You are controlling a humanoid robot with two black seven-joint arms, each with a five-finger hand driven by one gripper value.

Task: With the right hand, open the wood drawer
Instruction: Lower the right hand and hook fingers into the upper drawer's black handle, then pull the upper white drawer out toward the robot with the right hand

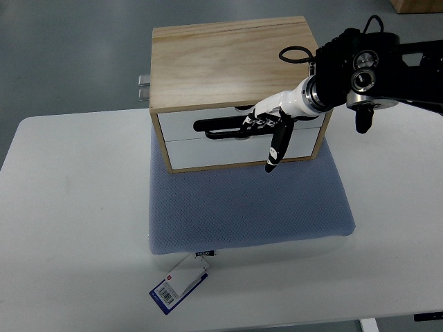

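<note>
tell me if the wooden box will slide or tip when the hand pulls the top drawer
The wooden box sits on a blue cushion, whose soft textured fabric probably resists sliding. The box looks wide and low, so tipping seems unlikely. The right hand has its fingers at the top drawer handle slot; a hard pull might drag it forward.

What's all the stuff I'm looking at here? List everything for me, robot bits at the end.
wood drawer box: one, light wood with two white drawer fronts, back centre of the cushion
handle slot: one, black, upper drawer front
cushion: one, blue-grey, middle of the table
tag: one, white and blue, at the cushion's near edge
table: one, white, under everything
right hand: one, black and white, fingers hooked at the handle slot, arm from the right
</note>
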